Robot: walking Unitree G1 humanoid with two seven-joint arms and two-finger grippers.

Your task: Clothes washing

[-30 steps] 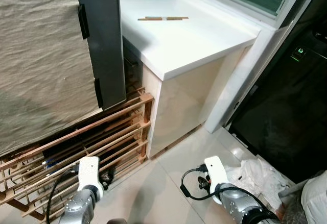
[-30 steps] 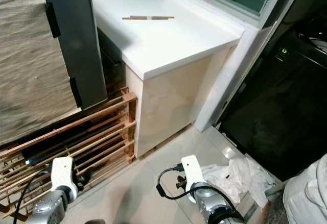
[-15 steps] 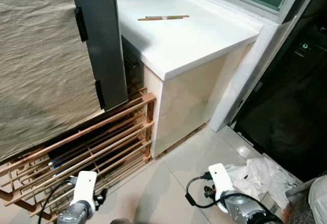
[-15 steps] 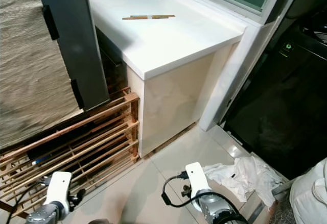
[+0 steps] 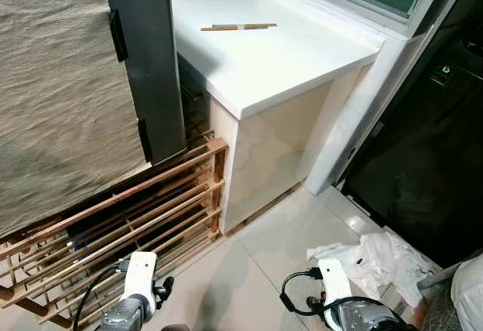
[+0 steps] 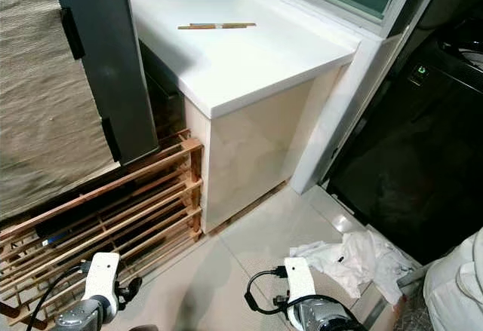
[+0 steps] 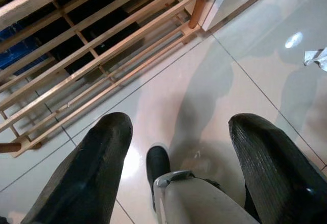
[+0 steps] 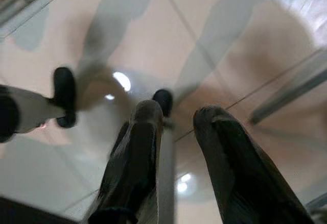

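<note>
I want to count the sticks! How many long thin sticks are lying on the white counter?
2, it seems: a pair of long thin brown sticks lying side by side on the white countertop, near the back by the window. They are small, so I cannot be sure there are no more.

White clothes (image 5: 381, 259) on tiled floor (image 5: 256, 271)

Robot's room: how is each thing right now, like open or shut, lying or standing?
Left gripper: open, hanging over the floor tiles.
Right gripper: fingers slightly apart, empty.
White clothes: crumpled on the floor.
Washing machine: green light on.
Wooden rack: standing beside the counter.
Sticks: lying flat on the white counter.
</note>
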